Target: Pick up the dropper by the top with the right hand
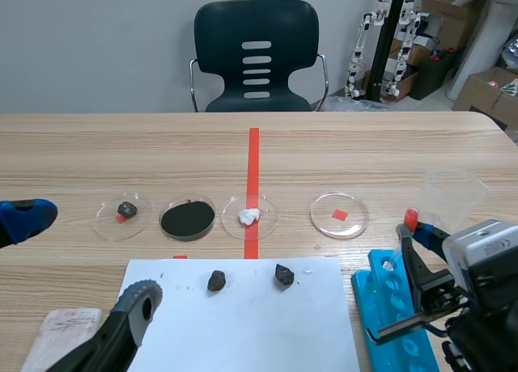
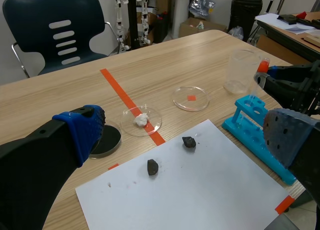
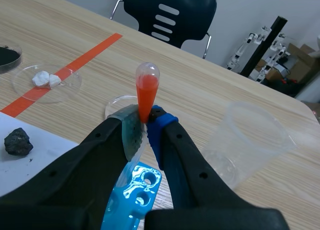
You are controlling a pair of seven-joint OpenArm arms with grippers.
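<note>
Within right gripper [image 3: 145, 124], dropper [image 3: 147, 89] upright, bulb-up

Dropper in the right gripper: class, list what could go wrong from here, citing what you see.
1. The right gripper pinches the dropper just under its orange bulb; the hold is narrow, so it might slip or tilt.
2. Its clear stem runs down toward the blue rack; a slanted lift could snag and drag the rack.
3. The clear cup stands close beside the gripper; a sideways swing may knock it over.
</note>
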